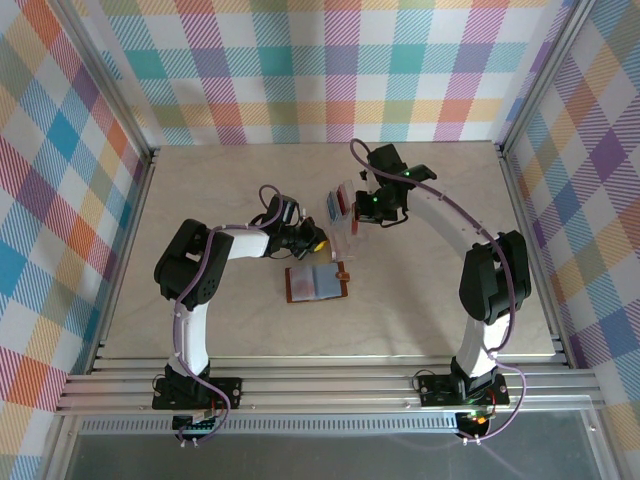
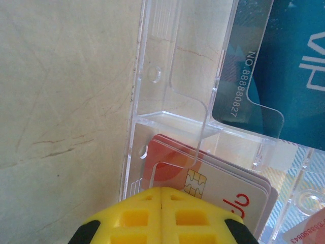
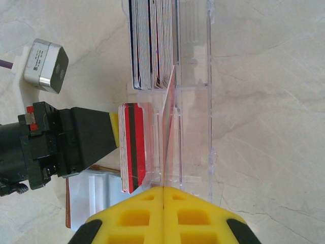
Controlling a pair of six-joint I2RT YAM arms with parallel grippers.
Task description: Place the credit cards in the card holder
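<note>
Where cards [image 3: 133,147] stand, clear tray walls [image 3: 209,76].

The brown card holder [image 1: 317,282] lies open and flat at the middle of the bench [image 1: 450,300], clear pockets up, snap tab on its right edge, while the credit cards [image 3: 133,147], red, blue and teal, stand on edge in stacks in the clear tray [image 3: 203,127] just beyond it.
</note>
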